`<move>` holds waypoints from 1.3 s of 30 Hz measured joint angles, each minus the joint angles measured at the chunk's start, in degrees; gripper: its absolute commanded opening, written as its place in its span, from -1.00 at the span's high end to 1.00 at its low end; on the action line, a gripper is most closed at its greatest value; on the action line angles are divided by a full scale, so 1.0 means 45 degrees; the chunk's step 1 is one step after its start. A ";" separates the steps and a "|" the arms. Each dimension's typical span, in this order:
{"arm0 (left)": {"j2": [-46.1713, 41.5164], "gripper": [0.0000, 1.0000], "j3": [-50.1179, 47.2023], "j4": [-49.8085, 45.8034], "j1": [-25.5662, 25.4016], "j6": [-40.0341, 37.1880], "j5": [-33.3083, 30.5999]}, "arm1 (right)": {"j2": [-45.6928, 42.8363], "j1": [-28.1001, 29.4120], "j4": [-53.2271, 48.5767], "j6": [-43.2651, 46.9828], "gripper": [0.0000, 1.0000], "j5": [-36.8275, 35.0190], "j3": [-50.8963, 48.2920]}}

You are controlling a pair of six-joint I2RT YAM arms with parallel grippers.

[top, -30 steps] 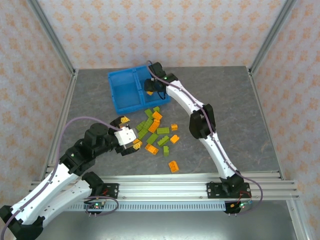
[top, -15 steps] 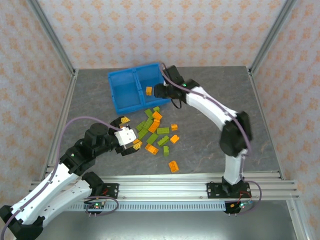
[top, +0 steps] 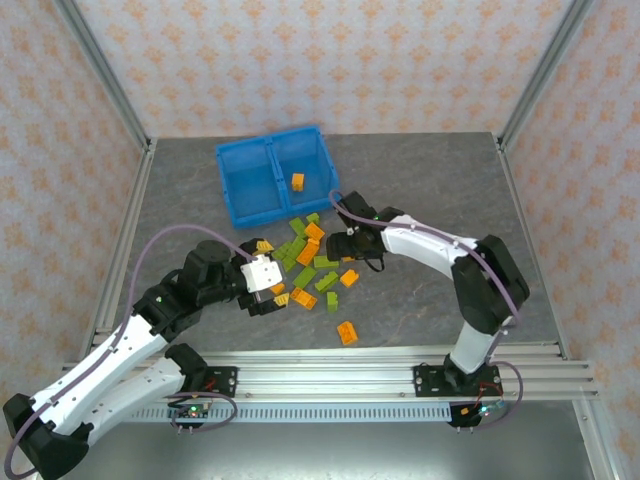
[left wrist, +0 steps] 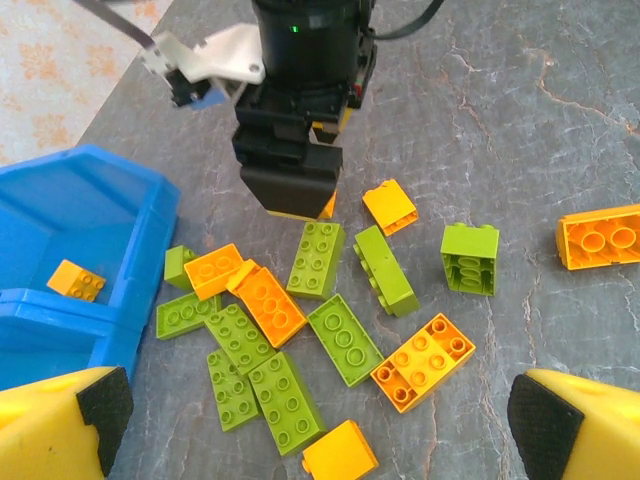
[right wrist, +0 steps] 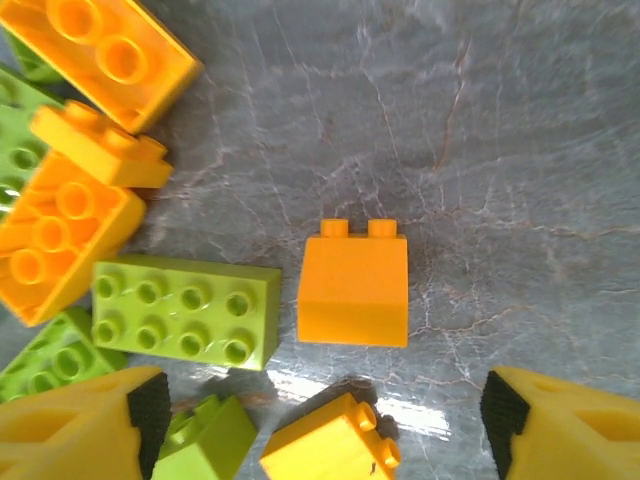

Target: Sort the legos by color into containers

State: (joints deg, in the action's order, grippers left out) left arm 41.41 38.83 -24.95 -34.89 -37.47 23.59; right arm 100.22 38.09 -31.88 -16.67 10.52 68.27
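One small orange brick (right wrist: 353,290) lies on the desk (right wrist: 500,120) at twelve o'clock from the right gripper (right wrist: 320,415), centred between its spread, empty fingers (right wrist: 70,425). Its two studs run nine-to-three, across the gap. A green eight-stud brick (right wrist: 185,310) sits just beside it at nine o'clock. The left gripper (left wrist: 315,415), fingers likewise spread, hovers at the pile's eight o'clock edge, less well placed. The overhead view adds the route: the blue bin (top: 240,170) at eleven o'clock, a binned orange brick (top: 297,181) in its right compartment.

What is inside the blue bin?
One orange brick lies in the bin's right compartment; the left looks empty. Its near wall may hide a thin strip of floor.
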 measured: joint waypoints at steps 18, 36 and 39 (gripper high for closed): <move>-0.0029 -0.99 0.0005 -0.0024 0.0000 -0.0024 -0.0005 | 0.1457 -0.0005 0.0903 -0.0209 0.32 -0.1069 0.0117; -0.2540 -0.99 -0.0452 0.0777 0.0015 0.0126 -0.3089 | 0.2297 0.0699 0.1535 0.0709 0.33 -0.2637 0.7825; -0.2691 -0.99 -0.0500 0.0792 0.0015 0.0228 -0.3721 | 0.4318 0.0398 0.1316 0.0709 0.32 -0.2715 1.0049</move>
State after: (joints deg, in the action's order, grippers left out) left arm 29.30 36.58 -21.39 -34.83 -36.45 6.85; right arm 119.66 39.88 -25.96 -13.47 -1.69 113.49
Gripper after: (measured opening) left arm 0.997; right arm 0.341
